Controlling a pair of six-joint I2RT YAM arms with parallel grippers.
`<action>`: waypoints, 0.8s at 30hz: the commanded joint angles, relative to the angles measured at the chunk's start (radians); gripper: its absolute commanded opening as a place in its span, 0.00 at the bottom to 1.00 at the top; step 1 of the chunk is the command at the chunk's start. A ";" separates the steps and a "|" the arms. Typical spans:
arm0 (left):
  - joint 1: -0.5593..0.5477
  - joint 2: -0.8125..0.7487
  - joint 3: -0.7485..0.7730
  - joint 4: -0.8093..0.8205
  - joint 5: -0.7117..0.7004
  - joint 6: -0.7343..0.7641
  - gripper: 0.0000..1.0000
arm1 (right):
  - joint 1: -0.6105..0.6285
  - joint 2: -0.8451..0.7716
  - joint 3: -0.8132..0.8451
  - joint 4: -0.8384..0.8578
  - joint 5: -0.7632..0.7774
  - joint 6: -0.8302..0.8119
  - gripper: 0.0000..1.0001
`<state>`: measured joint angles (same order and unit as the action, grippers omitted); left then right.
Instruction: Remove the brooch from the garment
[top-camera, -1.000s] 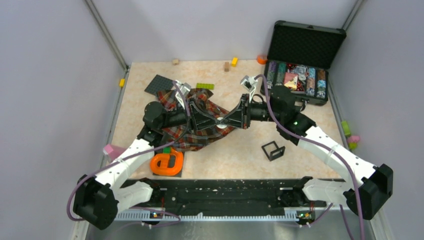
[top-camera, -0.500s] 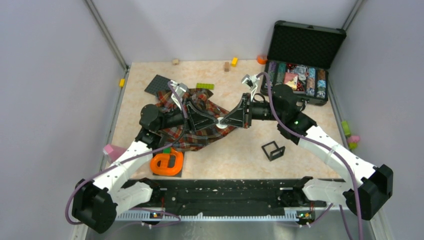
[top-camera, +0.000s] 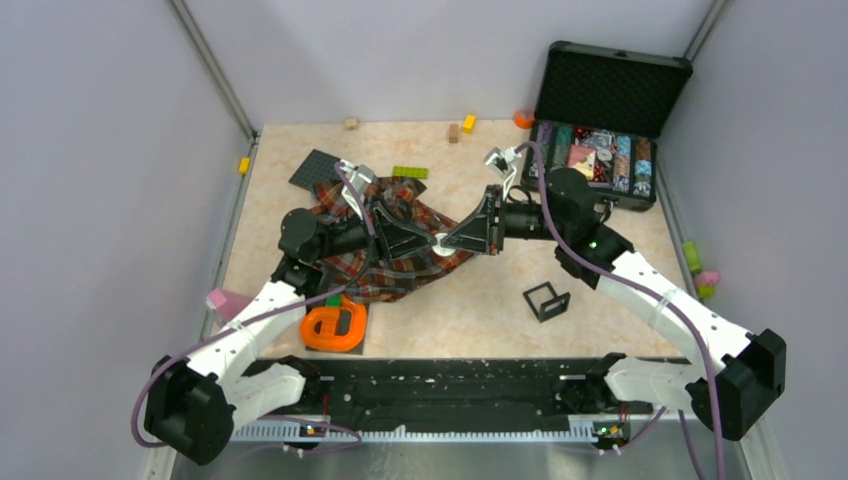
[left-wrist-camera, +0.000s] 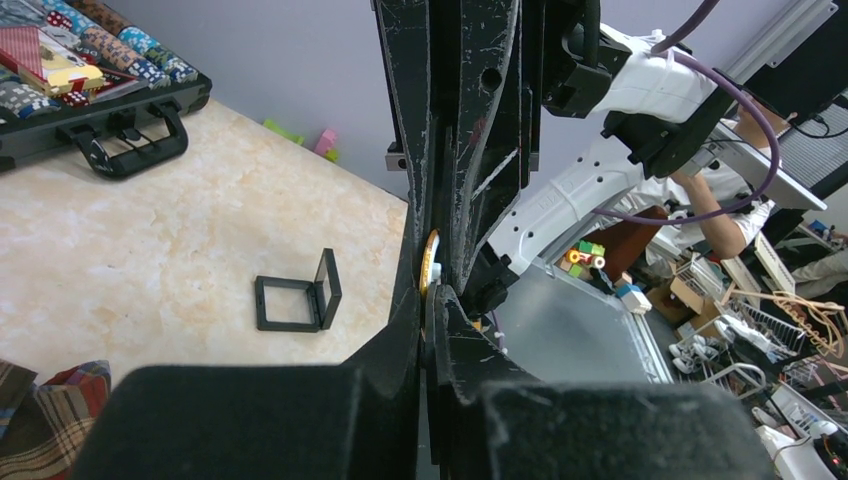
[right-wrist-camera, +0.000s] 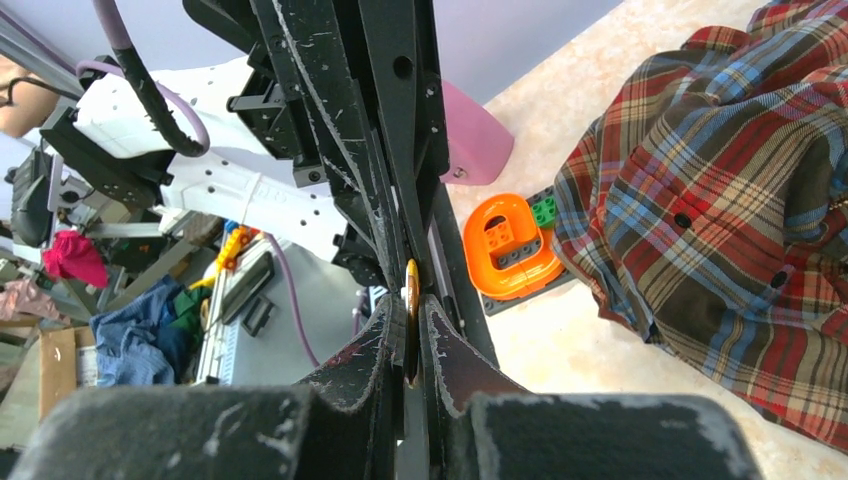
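The brooch (top-camera: 438, 243) is a small whitish disc held in the air between my two grippers, at the right edge of the plaid shirt (top-camera: 395, 278). My left gripper (top-camera: 430, 242) and right gripper (top-camera: 446, 242) meet tip to tip on it. In the left wrist view the brooch (left-wrist-camera: 430, 262) shows edge-on with a gold rim, at the tips of my shut left gripper (left-wrist-camera: 432, 300). In the right wrist view the brooch (right-wrist-camera: 411, 295) sits between the shut jaws of my right gripper (right-wrist-camera: 411, 325). The shirt (right-wrist-camera: 720, 200) lies crumpled on the table, apart from the disc.
A small black square tray (top-camera: 546, 300) stands open right of the shirt. An open black case of poker chips (top-camera: 600, 150) is at the back right. An orange block piece (top-camera: 335, 325) and a pink block (top-camera: 225, 300) lie front left. A dark baseplate (top-camera: 318, 168) and small bricks lie behind.
Both grippers stay pinched together on the brooch. The left arm's elbow has shifted slightly left and the right wrist slightly back; the shirt has barely moved.
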<state>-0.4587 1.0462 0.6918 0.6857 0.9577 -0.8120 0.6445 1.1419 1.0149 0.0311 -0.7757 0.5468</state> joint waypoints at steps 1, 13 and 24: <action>-0.009 0.003 0.004 0.084 0.066 -0.020 0.09 | -0.022 0.006 0.001 0.067 0.060 0.010 0.00; -0.011 -0.021 -0.016 0.077 0.093 -0.013 0.24 | -0.022 0.004 0.024 0.057 0.046 0.014 0.00; -0.015 -0.009 -0.002 0.065 0.078 -0.020 0.00 | -0.012 0.007 0.027 0.034 0.072 -0.009 0.00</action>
<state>-0.4587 1.0515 0.6819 0.6991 0.9890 -0.8139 0.6430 1.1419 1.0145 0.0380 -0.7818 0.5629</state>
